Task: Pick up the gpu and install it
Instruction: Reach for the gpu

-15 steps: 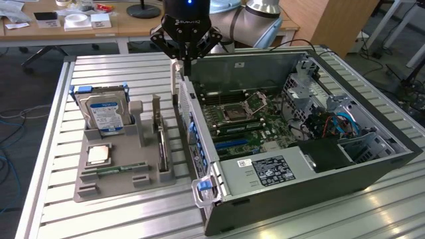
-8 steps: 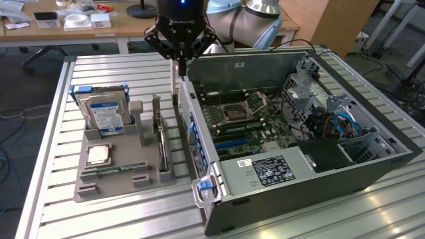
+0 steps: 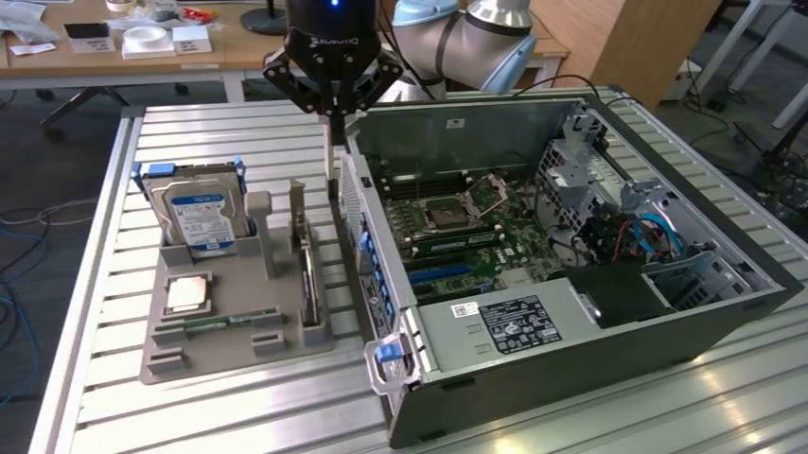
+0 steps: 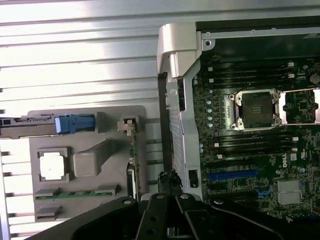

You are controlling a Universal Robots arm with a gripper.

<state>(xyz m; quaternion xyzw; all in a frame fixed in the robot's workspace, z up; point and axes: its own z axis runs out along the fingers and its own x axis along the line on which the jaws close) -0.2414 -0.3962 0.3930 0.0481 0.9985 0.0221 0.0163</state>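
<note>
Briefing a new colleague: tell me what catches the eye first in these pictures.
The open case on the exterior view's right, its motherboard bare. The shut pincer hangs between it and the grey tray on that view's left, where the gpu stands on edge near a hard drive.

Blue-and-white label on the silver hard drive [image 3: 196, 222], green-edged gpu [image 4: 133, 160], grey holder tray [image 3: 215, 364], ribbed silver table [image 3: 189, 416]; green motherboard [image 3: 505, 236] inside the dark grey computer case [image 3: 606, 350].

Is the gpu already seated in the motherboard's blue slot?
No, the gpu stands on edge in the grey holder beside the computer case, and the blue slot is bare.
</note>
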